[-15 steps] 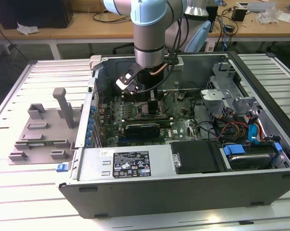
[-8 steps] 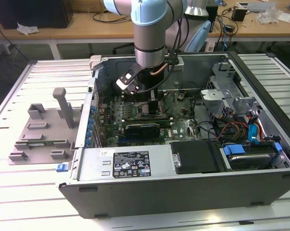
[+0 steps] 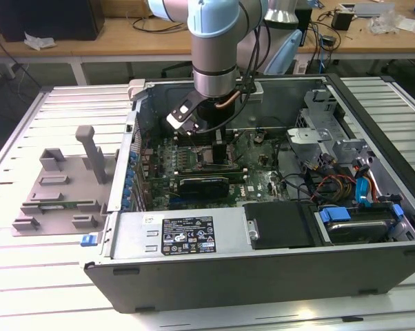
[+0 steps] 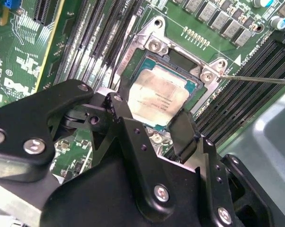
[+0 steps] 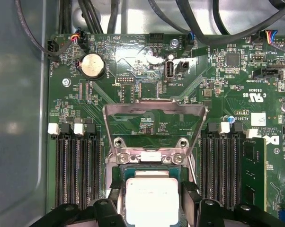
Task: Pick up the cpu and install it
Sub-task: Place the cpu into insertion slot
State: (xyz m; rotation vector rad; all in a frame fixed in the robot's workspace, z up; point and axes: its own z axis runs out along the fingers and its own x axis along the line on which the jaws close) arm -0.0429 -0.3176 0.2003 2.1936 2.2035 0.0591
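Exterior view: the arm (image 3: 214, 41) reaches straight down into an open computer case (image 3: 262, 276) that lies on its side on a slatted metal worktop (image 3: 28, 276), with the gripper (image 3: 218, 148) low over the green motherboard (image 3: 194, 155) near the middle of the case. On the worktop, at the exterior view's left and just beside the case, stands a grey plastic tray (image 3: 63, 186) with upright posts. In both wrist views the gripper (image 5: 152, 205) (image 4: 149, 118) has its two black fingers (image 5: 116, 201) at opposite edges of the cpu (image 5: 151, 198) (image 4: 159, 94), part open and not closed on it. The cpu, silver top upward with a thin green border showing round it, sits level within the opening of the socket (image 4: 180, 59), inside the metal rim; whether it is fully seated cannot be told. The metal load plate (image 5: 154, 108) is swung open, clear of the socket and hinged at a bracket with two screws (image 5: 149, 157) just beside the cpu. A thin metal lever (image 4: 256, 78) sticks out from one corner of the socket, over a bank of memory slots. Rows of black memory slots (image 5: 78, 170) flank the socket on both sides. In the first wrist view a round coin battery (image 5: 93, 65) sits on the board beyond the load plate, well apart from the cpu, and dark cables (image 5: 199, 28) run along the far edge of the board.
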